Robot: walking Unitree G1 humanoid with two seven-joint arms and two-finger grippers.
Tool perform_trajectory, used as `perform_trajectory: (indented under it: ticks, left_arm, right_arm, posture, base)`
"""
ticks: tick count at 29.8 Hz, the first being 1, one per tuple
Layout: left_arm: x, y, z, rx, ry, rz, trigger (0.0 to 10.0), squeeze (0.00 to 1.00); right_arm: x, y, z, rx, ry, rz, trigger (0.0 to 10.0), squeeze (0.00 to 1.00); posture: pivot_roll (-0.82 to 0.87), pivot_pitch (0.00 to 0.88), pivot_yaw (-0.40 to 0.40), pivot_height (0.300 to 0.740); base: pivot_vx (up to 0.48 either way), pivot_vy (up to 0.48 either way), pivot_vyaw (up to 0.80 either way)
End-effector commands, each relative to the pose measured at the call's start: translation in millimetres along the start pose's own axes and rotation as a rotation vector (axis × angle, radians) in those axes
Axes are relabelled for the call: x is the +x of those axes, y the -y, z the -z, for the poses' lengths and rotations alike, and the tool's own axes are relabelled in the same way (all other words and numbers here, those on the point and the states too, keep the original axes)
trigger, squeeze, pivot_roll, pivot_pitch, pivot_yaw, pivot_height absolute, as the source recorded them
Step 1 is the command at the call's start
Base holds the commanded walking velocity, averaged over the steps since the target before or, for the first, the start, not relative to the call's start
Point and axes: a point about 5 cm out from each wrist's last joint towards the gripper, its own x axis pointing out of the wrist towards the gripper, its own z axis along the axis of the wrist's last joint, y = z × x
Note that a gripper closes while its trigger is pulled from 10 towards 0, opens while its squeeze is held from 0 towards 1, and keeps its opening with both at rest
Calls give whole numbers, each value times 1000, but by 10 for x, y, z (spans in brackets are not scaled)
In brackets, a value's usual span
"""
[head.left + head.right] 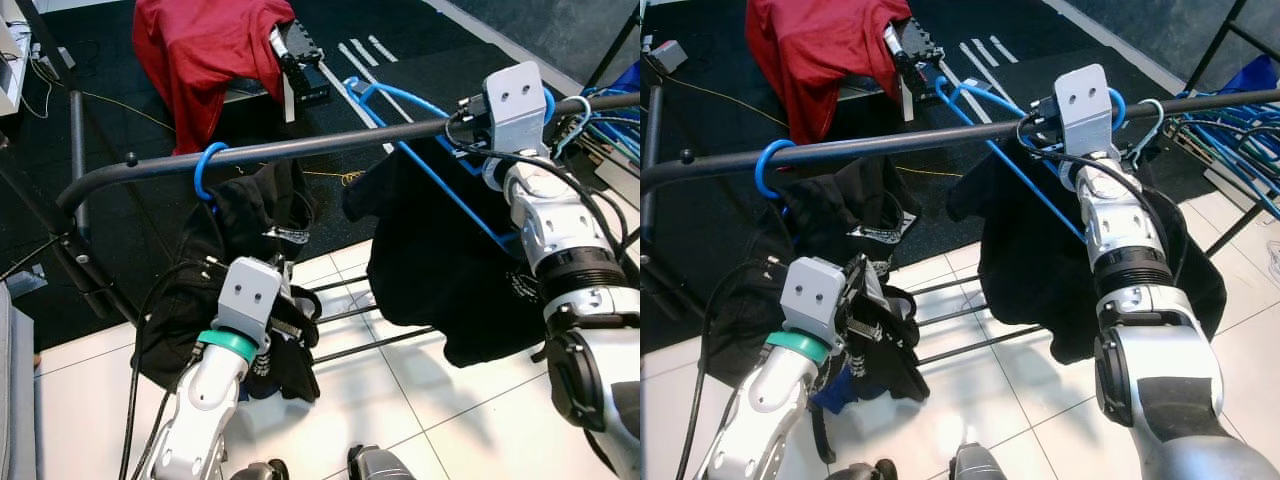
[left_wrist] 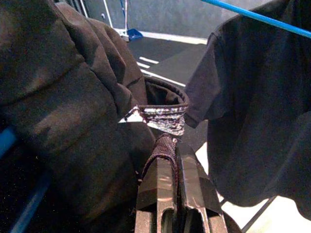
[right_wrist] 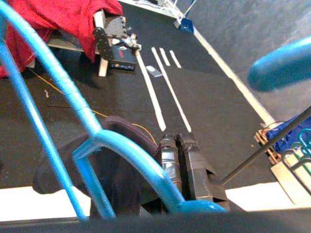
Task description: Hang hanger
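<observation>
Right claw (image 3: pixel 179 145), raised to the dark rail (image 1: pixel 300 148), has its fingers pressed together on the blue hanger (image 3: pixel 63 97), whose black shirt (image 1: pixel 440 270) droops beneath. Left claw (image 2: pixel 170 160), lower and nearer, pinches a dark strap-like fold of another black garment (image 1: pixel 850 215) that hangs from a blue hook (image 1: pixel 205 170) further left on the rail. Behind lies red cloth (image 1: pixel 200 50) on dark carpet; white floor tiles (image 1: pixel 440 420) are near. Right wrist view shows smooth round hanger tubing.
</observation>
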Motion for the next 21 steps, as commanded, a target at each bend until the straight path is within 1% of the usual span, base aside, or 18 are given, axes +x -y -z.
perform_trajectory:
  ticks: [1, 2, 3, 5, 6, 9, 10, 11, 12, 14, 15, 16, 19, 20, 21]
  left_arm:
    - [0, 12, -24, 3, 9, 3, 10000, 0]
    - [0, 12, -24, 3, 9, 3, 10000, 0]
    - [6, 15, -27, 3, 10, 3, 10000, 0]
    - [6, 15, -27, 3, 10, 3, 10000, 0]
    - [8, 17, -29, 2, 11, 2, 10000, 0]
    - [8, 17, -29, 2, 11, 2, 10000, 0]
    - [4, 25, -28, 1, 11, 3, 10000, 0]
    - [4, 25, -28, 1, 11, 3, 10000, 0]
    - [1, 33, -29, 0, 11, 5, 10000, 0]
    - [1, 33, -29, 0, 11, 5, 10000, 0]
    - [-1, 40, -32, -1, 11, 6, 10000, 0]
    - [-4, 42, -36, -3, 12, 7, 10000, 0]
    - [-5, 43, -40, -4, 13, 7, 10000, 0]
    - [-6, 53, -37, -6, 11, 13, 10000, 0]
    - [-6, 53, -37, -6, 11, 13, 10000, 0]
  right_arm:
    - [1, -29, 111, 17, -60, -18, 10000, 0]
    - [1, -29, 111, 17, -60, -18, 10000, 0]
    - [-6, -32, 176, 29, -89, -25, 10000, 843]
    - [-6, -32, 176, 29, -89, -25, 10000, 843]
    - [-16, -54, 232, 42, -102, -40, 10000, 1000]
    - [-16, -54, 232, 42, -102, -40, 10000, 1000]
    - [-39, -115, 269, 49, -89, -69, 10000, 1000]
    - [-39, -115, 269, 49, -89, -69, 10000, 1000]
    - [-87, -196, 291, 40, -56, -119, 10000, 1000]
    - [-87, -196, 291, 40, -56, -119, 10000, 1000]
    - [-162, -265, 310, 41, -29, -169, 10000, 659]
    - [-238, -303, 318, 34, -8, -202, 10000, 0]
    - [-286, -319, 322, 31, 2, -220, 10000, 0]
    - [-404, -317, 356, 25, 4, -237, 10000, 0]
    - [-404, -317, 356, 25, 4, -237, 10000, 0]
  posture:
    - [-149, 76, 23, 740]
    - [-149, 76, 23, 740]
    - [-148, 74, 21, 740]
    - [-148, 74, 21, 740]
    - [-147, 72, 20, 740]
    - [-147, 72, 20, 740]
    - [-149, 73, 18, 740]
    - [-149, 73, 18, 740]
    - [-150, 77, 18, 740]
    - [-150, 77, 18, 740]
    - [-154, 82, 18, 740]
    - [-162, 88, 20, 740]
    - [-162, 88, 20, 740]
    - [-173, 94, 21, 740]
    - [-173, 94, 21, 740]
  base:
    - [0, 0, 0]
    - [0, 0, 0]
    - [0, 0, 0]
    - [0, 0, 0]
    - [0, 0, 0]
    - [0, 0, 0]
    - [0, 0, 0]
    - [0, 0, 0]
    - [0, 0, 0]
    - [0, 0, 0]
    - [0, 0, 0]
    - [0, 0, 0]
    - [0, 0, 0]
    - [0, 0, 0]
    - [0, 0, 0]
